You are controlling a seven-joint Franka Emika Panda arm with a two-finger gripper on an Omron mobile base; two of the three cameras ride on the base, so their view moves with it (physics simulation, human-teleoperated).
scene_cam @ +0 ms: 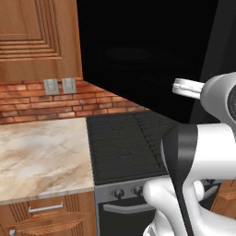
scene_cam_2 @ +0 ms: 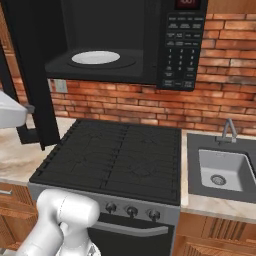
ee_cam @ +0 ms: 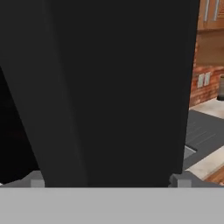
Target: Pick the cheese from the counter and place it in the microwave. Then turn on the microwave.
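Cheese position: cannot be determined. The microwave (scene_cam_2: 125, 40) stands open, with its door (scene_cam_2: 30, 75) swung out to the left of the turntable plate (scene_cam_2: 95, 57). The door's dark panel lies directly ahead of the claw (ee_cam: 109, 181), close and upright. The claw is released, fingertips (ee_cam: 37, 179) spread wide. The next move is probably to push the door further open.
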